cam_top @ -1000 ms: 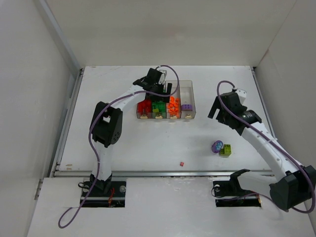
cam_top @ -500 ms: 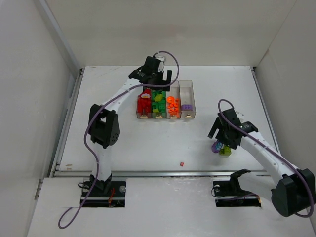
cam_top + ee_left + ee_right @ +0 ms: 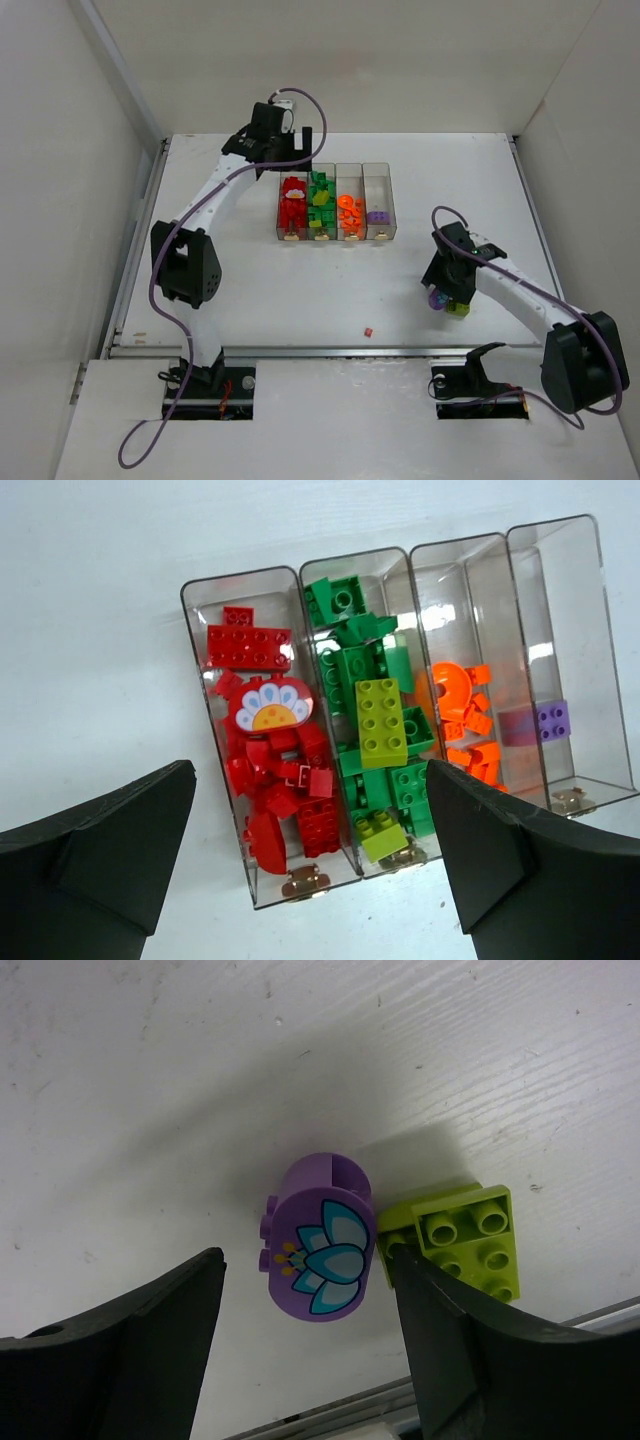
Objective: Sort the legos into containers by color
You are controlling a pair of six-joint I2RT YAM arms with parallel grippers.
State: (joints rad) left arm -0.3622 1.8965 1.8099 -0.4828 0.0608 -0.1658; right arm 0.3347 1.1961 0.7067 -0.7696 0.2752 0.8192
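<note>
Overhead and wrist views, sorting in progress. The containers [image 3: 378, 180] sit as a row of four clear bins in the far middle of the table [image 3: 250, 290]. From left to right I see them holding red legos [image 3: 262, 645], dark green legos [image 3: 340, 600] mixed with two lime bricks [image 3: 381, 720], orange legos [image 3: 455, 690], and a single purple brick [image 3: 552, 718].

My left gripper [image 3: 308, 780] hangs above the bins at the far left end of the row. Its fingers are spread wide and nothing lies between them.

My right gripper [image 3: 308, 1260] is down at the near right of the table, with its fingers partly spread on either side of a round purple piece [image 3: 315, 1250] printed with a lotus. A gap shows between the left finger [image 3: 150, 1340] and that piece. The right finger [image 3: 450, 1340] overlaps the edge of a lime brick [image 3: 465, 1245] that touches the purple piece, and I cannot tell whether it makes contact.

A small red bit [image 3: 368, 330] lies alone near the front edge, well apart from both.
</note>
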